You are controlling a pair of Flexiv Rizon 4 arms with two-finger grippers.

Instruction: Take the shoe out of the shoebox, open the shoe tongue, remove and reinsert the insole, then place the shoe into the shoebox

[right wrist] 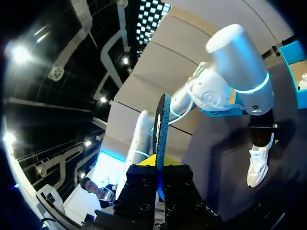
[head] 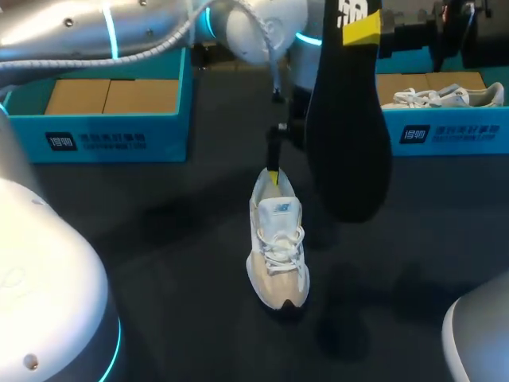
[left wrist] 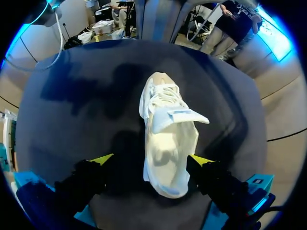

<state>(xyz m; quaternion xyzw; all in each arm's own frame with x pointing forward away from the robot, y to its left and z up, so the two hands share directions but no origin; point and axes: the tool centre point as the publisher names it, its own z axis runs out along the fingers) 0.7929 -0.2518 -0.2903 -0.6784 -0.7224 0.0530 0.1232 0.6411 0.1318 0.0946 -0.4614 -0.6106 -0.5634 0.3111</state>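
The white mesh sneaker (head: 278,243) stood out of its box at the middle of the dark tabletop (head: 143,255), tongue open. The left pincer (left wrist: 152,159) was spread wide astride its heel, gripping nothing. Above, the right pincer (right wrist: 158,171) was clamped on the black foam insole (head: 348,135), so removal looked done; reinserting and boxing remained. The teal cardboard shoebox (head: 103,137) waited at the far left edge.

The table (head: 159,255) is dimly lit and appears almost black, while the white sneaker (head: 278,247) is picked out brightly from above. Soft, broad shadows are cast on the table to both sides of the sneaker and beyond its toe. The black insole (head: 350,119), up and right of the sneaker, is left nearly featureless. A cyan glow is given off by the rings on the left arm (head: 254,32).
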